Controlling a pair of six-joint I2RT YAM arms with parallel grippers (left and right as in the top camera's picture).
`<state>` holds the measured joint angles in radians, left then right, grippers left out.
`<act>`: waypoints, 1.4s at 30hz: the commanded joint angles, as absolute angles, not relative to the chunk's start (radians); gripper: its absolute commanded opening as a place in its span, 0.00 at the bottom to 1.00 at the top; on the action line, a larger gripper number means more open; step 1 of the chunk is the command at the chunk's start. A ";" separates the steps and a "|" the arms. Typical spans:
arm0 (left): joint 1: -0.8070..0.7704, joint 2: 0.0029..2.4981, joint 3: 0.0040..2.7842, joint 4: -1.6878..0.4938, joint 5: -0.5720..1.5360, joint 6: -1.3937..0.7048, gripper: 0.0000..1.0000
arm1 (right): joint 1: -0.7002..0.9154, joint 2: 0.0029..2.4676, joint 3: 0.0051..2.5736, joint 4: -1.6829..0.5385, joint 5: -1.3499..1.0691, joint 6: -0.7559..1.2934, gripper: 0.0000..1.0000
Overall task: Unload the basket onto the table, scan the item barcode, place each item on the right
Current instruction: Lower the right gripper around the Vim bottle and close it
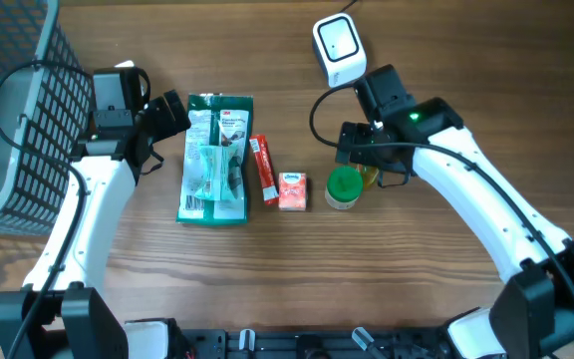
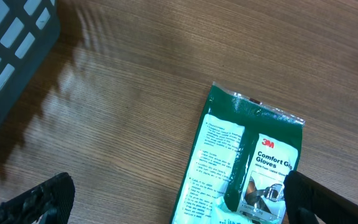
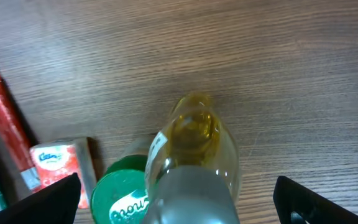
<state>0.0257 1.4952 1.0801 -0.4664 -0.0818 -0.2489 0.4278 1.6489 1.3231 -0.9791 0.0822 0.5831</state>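
Overhead, Kim, what lies nearest the arms?

A row, Sam: gloves (image 1: 215,160), red stick (image 1: 263,170), tissues (image 1: 292,189), green-lidded jar (image 1: 344,186), with a bottle (image 1: 370,177) just beside it.

And the grippers?

Left gripper (image 1: 174,113) hangs by the gloves' far left corner, jaws spread, empty. Right gripper (image 1: 367,163) is over the bottle. On the right wrist view its fingers (image 3: 42,199) stand wide on either side of it, gripping nothing.

Farther back?

Scanner (image 1: 339,48), well apart from the row, and a basket (image 1: 18,120) far left.
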 commanded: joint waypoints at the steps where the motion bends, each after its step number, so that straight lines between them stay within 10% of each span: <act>1: 0.029 1.493 1.088 -0.464 -0.091 -0.240 1.00 | 0.431 1.670 1.333 -0.981 0.109 0.602 0.93; 5: 0.029 1.493 1.088 -0.464 -0.091 -0.240 1.00 | 0.431 1.670 1.333 -0.972 0.124 0.602 0.72; 23: 0.029 1.493 1.088 -0.464 -0.091 -0.240 1.00 | 0.430 1.707 1.333 -0.972 0.150 0.549 0.58; 29: 0.029 1.493 1.088 -0.464 -0.091 -0.240 1.00 | 0.415 1.707 1.333 -0.968 0.154 0.553 0.72; 42: 0.029 1.493 1.088 -0.464 -0.091 -0.240 1.00 | 0.413 1.712 1.333 -0.973 0.150 0.579 0.63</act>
